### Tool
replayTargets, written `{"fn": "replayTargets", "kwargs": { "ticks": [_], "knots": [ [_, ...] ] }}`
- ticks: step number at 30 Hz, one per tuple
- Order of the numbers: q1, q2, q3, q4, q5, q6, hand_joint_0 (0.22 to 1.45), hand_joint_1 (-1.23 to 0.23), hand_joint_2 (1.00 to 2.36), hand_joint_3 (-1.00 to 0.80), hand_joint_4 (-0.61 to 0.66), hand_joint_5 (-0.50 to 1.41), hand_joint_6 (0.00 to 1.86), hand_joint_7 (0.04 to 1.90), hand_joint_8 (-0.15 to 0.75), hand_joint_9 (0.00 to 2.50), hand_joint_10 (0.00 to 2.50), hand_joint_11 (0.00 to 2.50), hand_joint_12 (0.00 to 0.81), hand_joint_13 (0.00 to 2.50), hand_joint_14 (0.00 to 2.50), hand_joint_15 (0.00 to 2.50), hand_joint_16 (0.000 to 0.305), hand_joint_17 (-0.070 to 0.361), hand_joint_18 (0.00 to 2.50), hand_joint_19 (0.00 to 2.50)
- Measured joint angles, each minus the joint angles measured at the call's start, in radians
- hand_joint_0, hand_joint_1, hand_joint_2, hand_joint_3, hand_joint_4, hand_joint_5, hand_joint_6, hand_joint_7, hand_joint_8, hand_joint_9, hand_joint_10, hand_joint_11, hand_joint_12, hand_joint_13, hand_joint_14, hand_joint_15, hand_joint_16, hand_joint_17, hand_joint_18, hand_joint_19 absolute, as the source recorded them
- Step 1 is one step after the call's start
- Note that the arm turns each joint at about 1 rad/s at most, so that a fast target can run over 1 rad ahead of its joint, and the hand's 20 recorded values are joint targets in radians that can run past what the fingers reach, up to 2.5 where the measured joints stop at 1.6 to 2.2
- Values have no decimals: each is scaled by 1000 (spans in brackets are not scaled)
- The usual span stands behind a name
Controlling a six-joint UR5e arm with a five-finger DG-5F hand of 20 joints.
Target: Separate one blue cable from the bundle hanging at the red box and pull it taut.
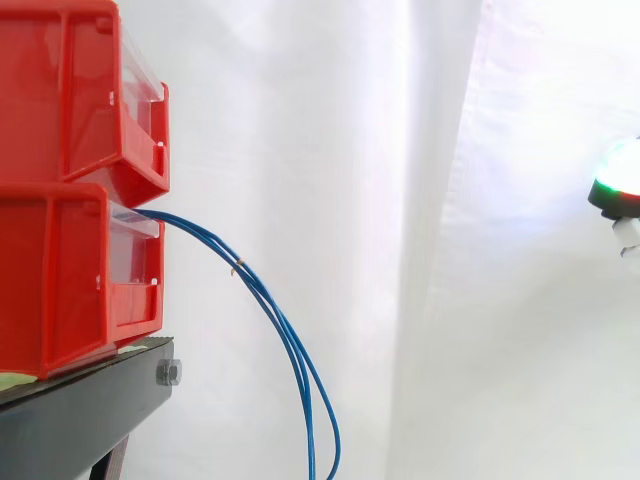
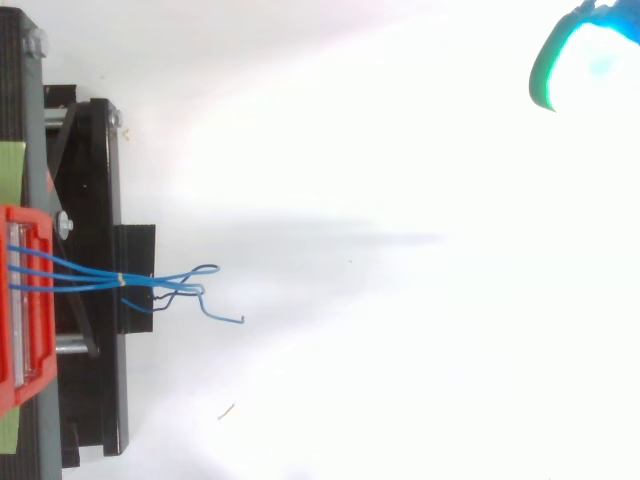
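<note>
Robot hand (image 1: 618, 182), grip unreadable, sits well apart from blue cables (image 2: 121, 281) at red box (image 1: 60, 280).

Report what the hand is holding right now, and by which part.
No cable is held. The blue cables hang free from the lower red bin, and the hand is at the far edge, well apart from them.

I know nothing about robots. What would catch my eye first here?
The bright red bins stacked at the left on a black stand. Thin blue cables spill from the lower bin and droop down. Far off at the right edge, the hand glows green, apart from the cables.
</note>
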Motion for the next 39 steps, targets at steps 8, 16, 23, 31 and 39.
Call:
{"fn": "replayTargets", "kwargs": {
  "ticks": [8, 16, 23, 31, 39],
  "knots": [
    [0, 0, 0, 0, 0, 0, 570, -522, 1000, -500, 219, -244, 501, 691, 291, 406, 1, 90, 351, 289, 6, 132, 51, 115, 491, 429],
    [0, 0, 0, 0, 0, 0, 573, -529, 1000, -500, 226, -245, 501, 694, 294, 409, 1, 99, 348, 298, 3, 120, 48, 109, 480, 369],
    [0, 0, 0, 0, 0, 0, 574, -529, 1000, -500, 226, -245, 501, 693, 304, 431, 2, 105, 346, 309, 4, 118, 47, 106, 477, 368],
    [0, 0, 0, 0, 0, 0, 576, -529, 1000, -500, 229, -243, 501, 696, 306, 438, 2, 107, 343, 313, 4, 124, 46, 105, 478, 374],
    [0, 0, 0, 1, 0, 0, 565, -533, 1000, -500, 226, -243, 501, 706, 305, 443, 2, 136, 345, 312, 4, 136, 46, 105, 477, 365]
  ]
}}
